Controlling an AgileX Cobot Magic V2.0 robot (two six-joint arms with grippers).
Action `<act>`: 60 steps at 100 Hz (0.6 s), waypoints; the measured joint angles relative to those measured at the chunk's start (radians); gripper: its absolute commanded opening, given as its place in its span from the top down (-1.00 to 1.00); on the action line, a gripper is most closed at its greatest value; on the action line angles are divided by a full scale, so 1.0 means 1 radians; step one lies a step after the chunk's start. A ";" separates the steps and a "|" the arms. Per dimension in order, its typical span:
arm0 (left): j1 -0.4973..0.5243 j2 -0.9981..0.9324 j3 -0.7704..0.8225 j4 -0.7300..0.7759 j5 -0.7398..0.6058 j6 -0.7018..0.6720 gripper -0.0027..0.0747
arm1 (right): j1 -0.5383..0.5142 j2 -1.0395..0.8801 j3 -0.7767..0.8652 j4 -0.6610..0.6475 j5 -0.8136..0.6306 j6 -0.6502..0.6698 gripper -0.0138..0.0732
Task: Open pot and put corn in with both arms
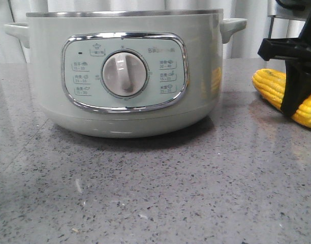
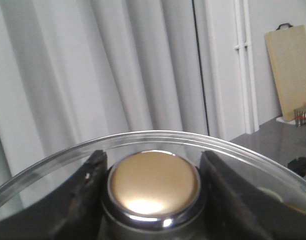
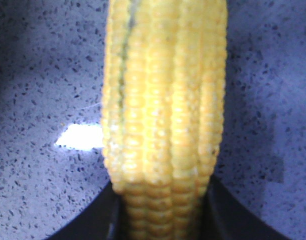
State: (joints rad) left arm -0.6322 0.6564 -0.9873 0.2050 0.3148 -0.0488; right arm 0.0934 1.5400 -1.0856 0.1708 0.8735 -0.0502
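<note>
The pale green pot (image 1: 125, 76) stands on the counter in the front view, its white dial facing me and its steel rim at the top edge; no lid shows on it there. In the left wrist view my left gripper (image 2: 153, 195) is shut on the bronze knob (image 2: 154, 182) of a glass lid (image 2: 53, 167), held up against the curtains. Right of the pot lies the yellow corn (image 1: 270, 84), low over the counter. My right gripper (image 1: 297, 94) straddles it. In the right wrist view the corn (image 3: 163, 100) is clamped between the dark fingers of the right gripper (image 3: 163, 220).
The grey speckled countertop (image 1: 145, 193) stretches in front of the pot. One pot handle (image 1: 231, 25) juts toward the right arm. White curtains hang behind. A wooden board (image 2: 290, 70) leans on the far wall.
</note>
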 measured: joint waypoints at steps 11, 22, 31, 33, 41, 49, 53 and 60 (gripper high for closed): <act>0.037 -0.056 0.097 0.000 0.011 0.000 0.99 | 0.000 -0.013 0.000 0.000 0.019 0.000 0.83; 0.084 -0.102 0.197 0.000 0.013 0.000 0.99 | 0.000 -0.067 0.007 0.000 0.074 0.000 0.83; 0.128 -0.137 0.288 0.000 0.008 0.000 0.99 | 0.001 -0.140 0.007 -0.007 0.093 0.000 0.83; 0.135 -0.144 0.309 0.000 0.005 0.000 0.99 | 0.001 -0.161 0.007 -0.009 0.098 0.000 0.83; 0.178 -0.165 0.391 0.000 -0.025 0.000 0.99 | 0.001 -0.245 0.007 -0.019 0.125 0.000 0.83; 0.212 -0.177 0.461 0.000 -0.074 0.000 0.99 | 0.001 -0.321 0.007 -0.024 0.145 -0.002 0.83; 0.230 -0.183 0.494 0.000 -0.100 0.000 0.99 | 0.001 -0.368 0.007 -0.025 0.152 -0.002 0.83; 0.258 -0.185 0.540 -0.004 -0.134 0.000 0.99 | 0.001 -0.424 0.007 -0.025 0.166 -0.002 0.83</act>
State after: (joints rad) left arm -0.3741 0.4715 -0.4472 0.2007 0.1812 -0.0488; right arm 0.0947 1.1157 -1.0786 0.1454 1.0396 -0.0520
